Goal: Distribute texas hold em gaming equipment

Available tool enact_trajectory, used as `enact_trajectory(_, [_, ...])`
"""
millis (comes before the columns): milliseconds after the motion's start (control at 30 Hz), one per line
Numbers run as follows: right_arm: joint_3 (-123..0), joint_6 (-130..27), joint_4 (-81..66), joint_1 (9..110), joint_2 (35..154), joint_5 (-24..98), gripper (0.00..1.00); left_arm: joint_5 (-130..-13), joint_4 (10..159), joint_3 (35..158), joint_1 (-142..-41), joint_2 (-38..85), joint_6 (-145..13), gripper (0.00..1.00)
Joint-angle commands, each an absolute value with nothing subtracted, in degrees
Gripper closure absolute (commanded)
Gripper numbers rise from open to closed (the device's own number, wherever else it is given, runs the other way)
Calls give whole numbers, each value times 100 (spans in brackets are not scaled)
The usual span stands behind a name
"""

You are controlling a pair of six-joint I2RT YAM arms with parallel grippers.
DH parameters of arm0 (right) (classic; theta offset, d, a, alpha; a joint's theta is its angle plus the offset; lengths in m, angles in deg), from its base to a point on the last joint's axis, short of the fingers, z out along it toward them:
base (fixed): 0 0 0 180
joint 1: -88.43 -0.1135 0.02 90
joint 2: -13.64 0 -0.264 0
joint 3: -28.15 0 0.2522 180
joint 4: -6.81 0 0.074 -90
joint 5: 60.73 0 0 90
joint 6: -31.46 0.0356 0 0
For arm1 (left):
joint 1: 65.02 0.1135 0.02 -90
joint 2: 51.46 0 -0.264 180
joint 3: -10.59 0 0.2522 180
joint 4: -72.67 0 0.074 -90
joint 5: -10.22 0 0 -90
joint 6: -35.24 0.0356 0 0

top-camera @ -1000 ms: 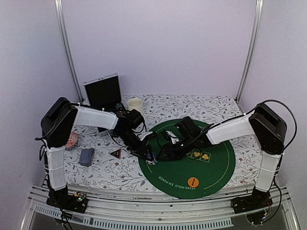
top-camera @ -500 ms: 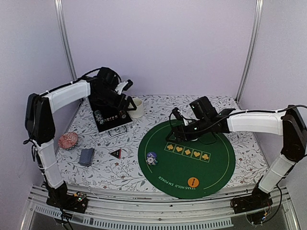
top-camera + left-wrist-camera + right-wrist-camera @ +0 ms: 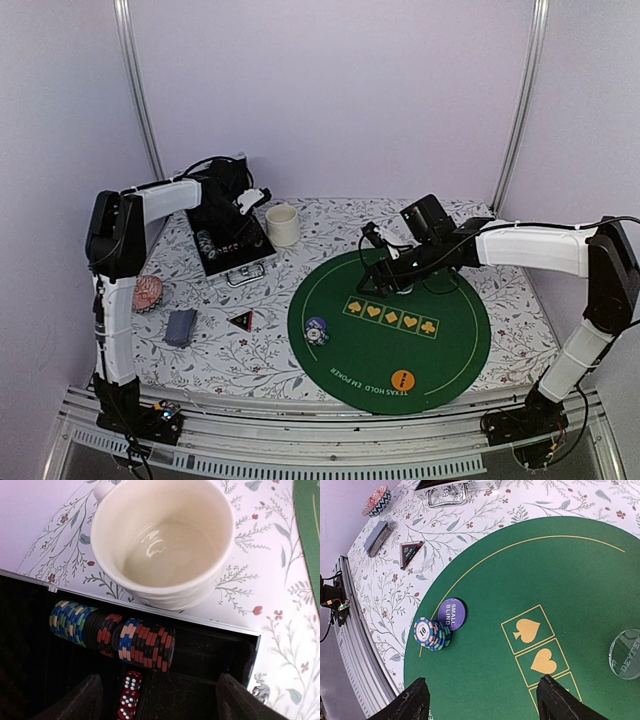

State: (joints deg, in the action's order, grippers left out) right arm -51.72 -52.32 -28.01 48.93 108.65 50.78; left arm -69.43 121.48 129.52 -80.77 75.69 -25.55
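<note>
**A:** Chip row lies on its side in the open case, with the mug just outside the case rim. We judge the step in hand to be a pick from that row for the next seat.

**B:** Agreed. Left end effector hangs over the case with its fingers spread wide. Two red dice lie on the case floor beneath the gap. It's empty and touches nothing we can see.

**A:** How do we do it well?

**B:** We shift toward the row so the dice fall outside the fingers. Then we come straight down and close across the faces of a short section, not the whole roll. The mug is near, so we keep clear of it going down and lifting out.

**A:** Right side?

**B:** Right end effector hovers over the green mat, wide too, holding nothing. One chip stack sits near the mat's edge, just beside the purple small-blind disc; whether they touch, we can't tell. The clear dealer button lies by the suit boxes.

**A:** Other gear?

**B:** Off the mat on the tabletop we see the triangular token, the cards and a patterned stack. The orange disc is on the mat's near side. We judge plenty left to hand out.
</note>
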Motion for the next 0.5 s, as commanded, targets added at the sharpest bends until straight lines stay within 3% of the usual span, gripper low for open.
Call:
enact_trajectory(0, [-5214, -5389, -2837, 4978, 10987, 5187, 24, -7129, 11855, 13177, -8098, 7841, -1965, 23])
enact_trajectory(467, [-5180, -5346, -2885, 5042, 11050, 5271, 24, -6861, 12056, 13604, -8174, 8530, -1960, 40])
